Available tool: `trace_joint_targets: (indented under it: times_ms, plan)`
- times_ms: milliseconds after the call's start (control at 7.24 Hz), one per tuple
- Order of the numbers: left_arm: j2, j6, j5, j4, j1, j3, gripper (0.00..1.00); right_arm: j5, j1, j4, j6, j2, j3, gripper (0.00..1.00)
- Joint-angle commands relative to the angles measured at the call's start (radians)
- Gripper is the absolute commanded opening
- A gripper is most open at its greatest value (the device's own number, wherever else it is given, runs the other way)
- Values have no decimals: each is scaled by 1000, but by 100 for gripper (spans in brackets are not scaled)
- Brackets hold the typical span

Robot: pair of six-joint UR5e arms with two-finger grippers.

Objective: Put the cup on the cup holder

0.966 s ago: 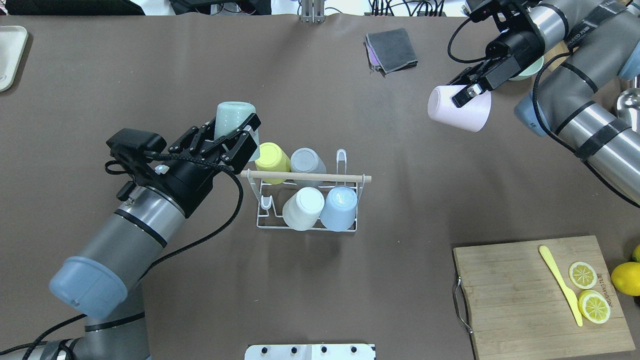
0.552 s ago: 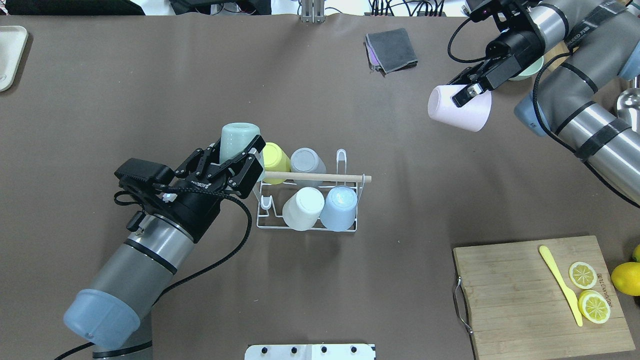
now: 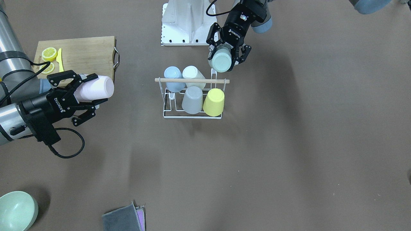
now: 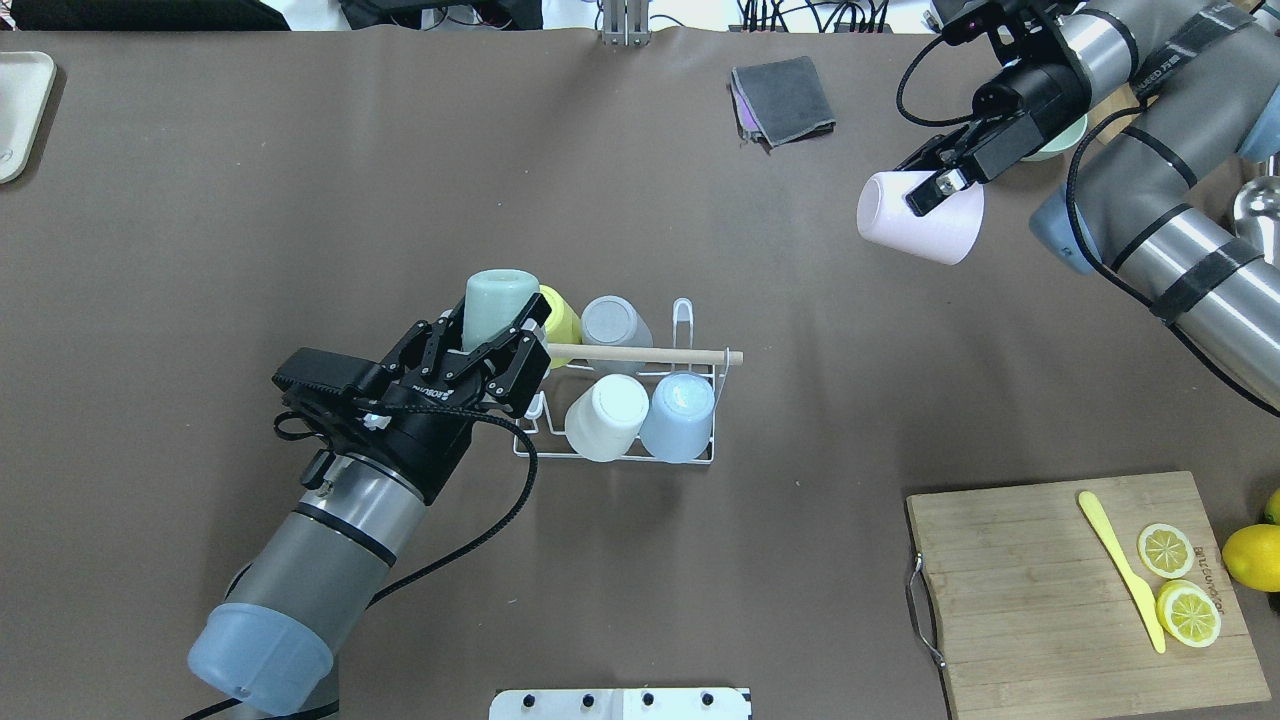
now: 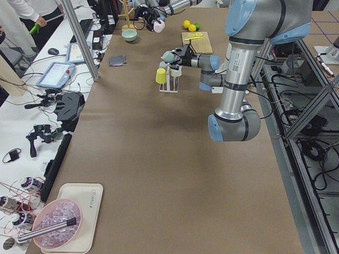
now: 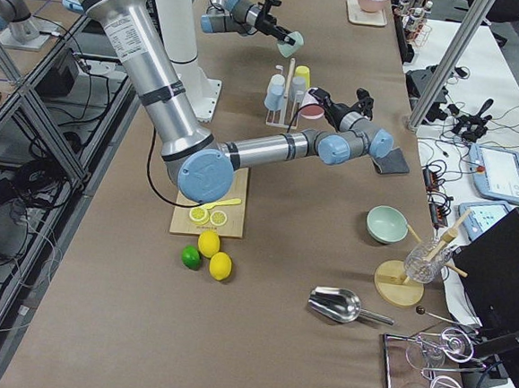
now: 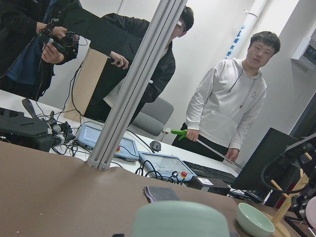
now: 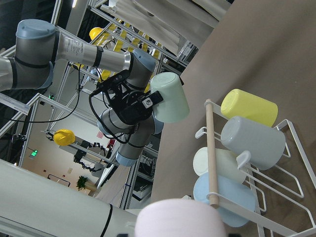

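The white wire cup holder (image 4: 700,460) with its wooden rod (image 4: 680,356) stands mid-table and holds a yellow (image 4: 560,318), a grey (image 4: 612,322), a white (image 4: 607,415) and a blue cup (image 4: 680,415). My left gripper (image 4: 495,338) is shut on a mint green cup (image 4: 498,298), held in the air over the rod's left end; in the front view the gripper (image 3: 225,62) hangs just behind the holder (image 3: 192,80). My right gripper (image 4: 935,182) is shut on a pink cup (image 4: 915,228), lying sideways, far to the right of the holder.
A wooden cutting board (image 4: 1050,600) with lemon slices and a yellow knife lies at the near right. A folded grey cloth (image 4: 785,100) lies at the far side. A mint bowl (image 3: 16,210) and a beige tray (image 4: 15,110) sit at the far corners.
My left gripper has carried the mint cup to the right and nearer the robot, up to the rod's left end. The right arm and pink cup have stayed put.
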Motion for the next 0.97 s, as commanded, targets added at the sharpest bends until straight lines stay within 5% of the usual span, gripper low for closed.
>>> trace_joint_targets:
  times_ms: [0, 828]
  plan:
    - [-18, -2, 17, -11, 1, 43, 30, 1, 0, 0, -4, -6, -1, 31]
    - [-34, -5, 47, -56, 21, 98, 30, 0, 0, 0, -7, -8, -2, 31]
